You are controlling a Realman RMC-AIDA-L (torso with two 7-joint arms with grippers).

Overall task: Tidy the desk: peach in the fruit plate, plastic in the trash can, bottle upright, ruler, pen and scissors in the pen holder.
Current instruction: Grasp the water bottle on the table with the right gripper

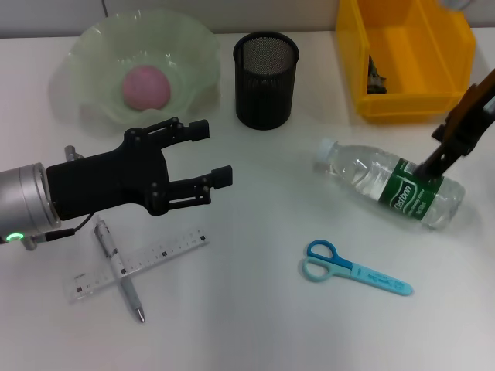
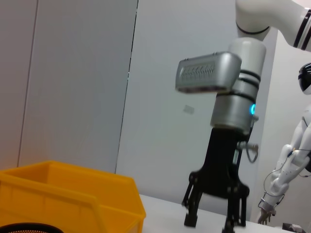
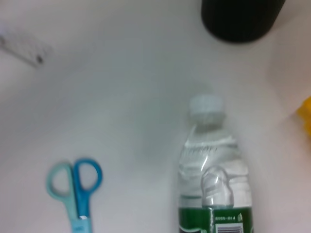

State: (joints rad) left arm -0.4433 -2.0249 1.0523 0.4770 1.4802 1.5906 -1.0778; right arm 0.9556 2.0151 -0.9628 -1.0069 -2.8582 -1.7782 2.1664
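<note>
The pink peach [image 1: 145, 86] lies in the pale green fruit plate [image 1: 89, 58] at the back left. A clear bottle [image 1: 390, 183] with a green label lies on its side at the right, also in the right wrist view [image 3: 214, 170]. My right gripper [image 1: 431, 165] is down over its label, and in the left wrist view this right gripper [image 2: 211, 221] is open. A clear ruler [image 1: 139, 264] lies at the front left with a silver pen [image 1: 120, 270] crossed over it. Blue scissors [image 1: 352, 269] lie at the front middle. The black mesh pen holder [image 1: 265, 77] is empty. My left gripper [image 1: 213, 153] hovers open and empty above the ruler.
A yellow bin [image 1: 406, 54] stands at the back right with a small dark crumpled item [image 1: 375, 77] inside it. The bin [image 2: 73, 199] also shows in the left wrist view. White tabletop lies between the pen holder, bottle and scissors.
</note>
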